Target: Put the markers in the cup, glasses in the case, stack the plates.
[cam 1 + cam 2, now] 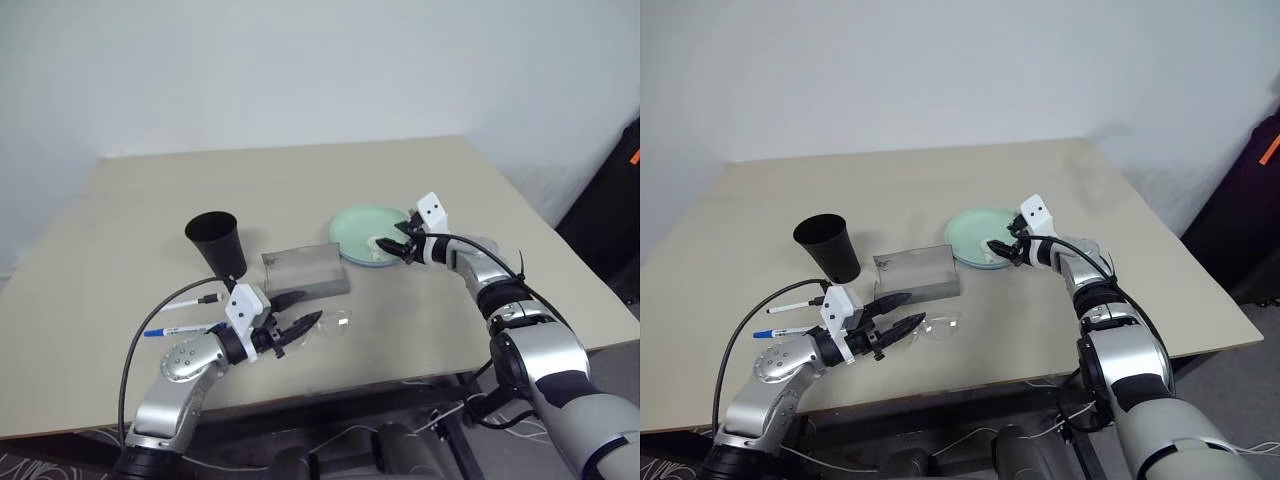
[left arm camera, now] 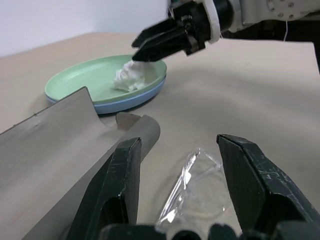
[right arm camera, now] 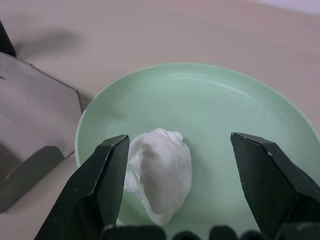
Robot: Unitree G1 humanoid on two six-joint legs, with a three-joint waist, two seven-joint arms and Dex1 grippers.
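Mint plate: round mint-green plastic plate (image 3: 210,115) rests on the light-blue plate (image 2: 131,100), under the right claw (image 1: 399,243).
Right claw: spread wide, empty.
Left claw (image 1: 297,323): wide, empty, straddling clear-framed glasses (image 2: 197,187).
Advice: close on the frame, not a lens.

Table (image 1: 120,210) showing matt beige surface, smooth. Cup (image 1: 217,242) looking like smooth black plastic, faint sheen. Case (image 1: 305,271) showing matt grey, metallic-looking shell. Mint green plate (image 3: 240,115) gleaming softly, smooth plastic, sitting on light blue plate (image 2: 131,100) of like finish. White lump (image 3: 159,172) looking soft, crumpled. Glasses (image 2: 197,187) showing clear glossy plastic. Markers (image 1: 180,315) showing smooth white barrels.
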